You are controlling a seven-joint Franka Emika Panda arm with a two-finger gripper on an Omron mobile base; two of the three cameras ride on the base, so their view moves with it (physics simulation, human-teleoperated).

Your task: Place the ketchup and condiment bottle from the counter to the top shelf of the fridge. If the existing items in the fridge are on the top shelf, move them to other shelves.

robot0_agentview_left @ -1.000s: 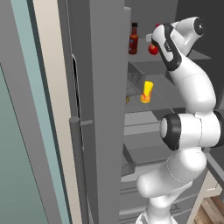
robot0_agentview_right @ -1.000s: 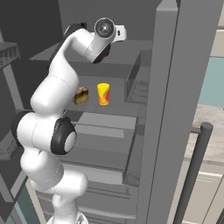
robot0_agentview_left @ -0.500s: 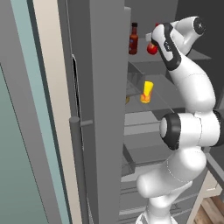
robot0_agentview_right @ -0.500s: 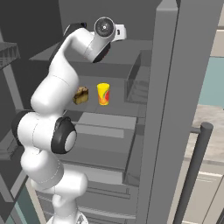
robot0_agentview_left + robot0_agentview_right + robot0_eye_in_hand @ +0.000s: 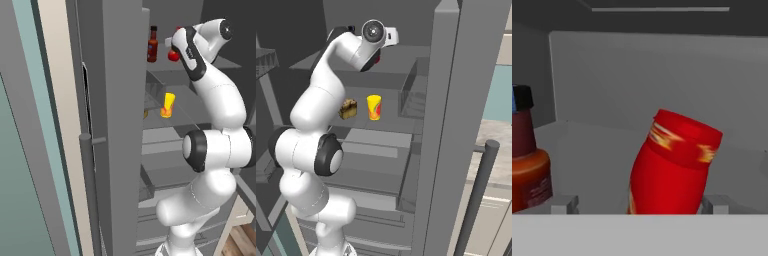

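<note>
— Where is the ketchup [image 5: 672,167]?
— Lower centre of the hand view, tilted on the top shelf [image 5: 592,150], between the spread fingertips [image 5: 564,204].
— Gripper [image 5: 637,205] clamped?
— No, released. The condiment bottle [image 5: 527,160] stands at the left edge.

Up on the flat grey top shelf [image 5: 592,150], a tilted squat bright-red ketchup bottle [image 5: 672,167] and slim dark black-capped condiment bottle [image 5: 527,155] block the front; bare shelf sits between them.

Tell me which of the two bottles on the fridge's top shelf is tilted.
The squat bright-red plastic ketchup bottle between the open gripper tips leans sideways; the slim dark red-brown condiment bottle with a black cap stands upright.
</note>
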